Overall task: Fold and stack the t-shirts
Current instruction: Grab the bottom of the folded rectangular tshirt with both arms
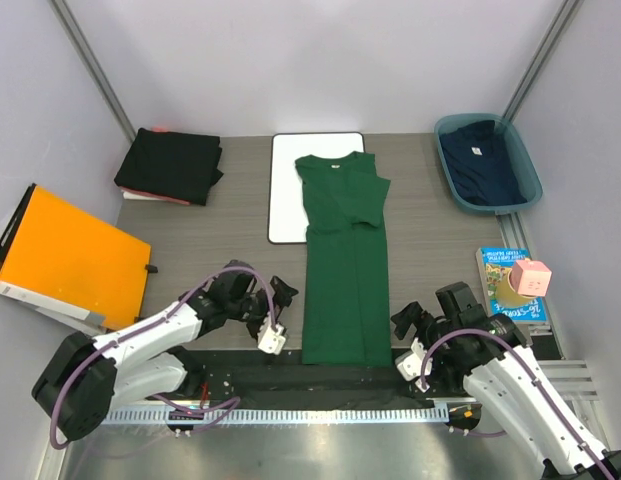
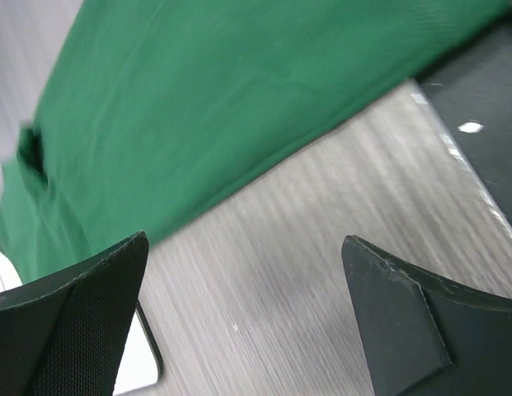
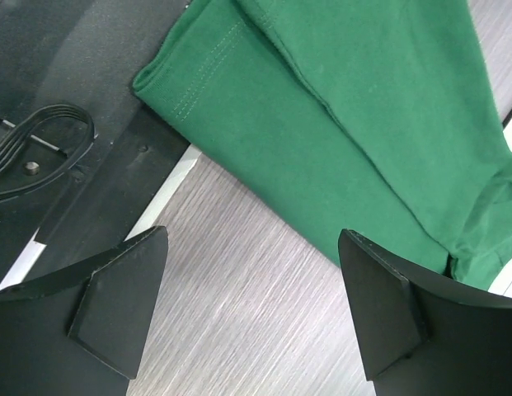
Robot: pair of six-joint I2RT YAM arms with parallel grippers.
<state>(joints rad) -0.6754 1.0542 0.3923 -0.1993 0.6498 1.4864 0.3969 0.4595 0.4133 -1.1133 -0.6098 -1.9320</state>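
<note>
The small pale neck label (image 1: 477, 151) on the navy t-shirt (image 1: 482, 170) was too small to read. One dark green t-shirt (image 1: 342, 260) lay on the worktop (image 1: 430, 230), one navy t-shirt in a blue tub (image 1: 500, 206) far beyond the right hand (image 1: 405, 343), and a black folded stack (image 1: 170, 166), count unclear, far beyond the left hand (image 1: 280, 315). The green strip lay between both hands, just beside each. Both hands stood wide open, holding nothing
</note>
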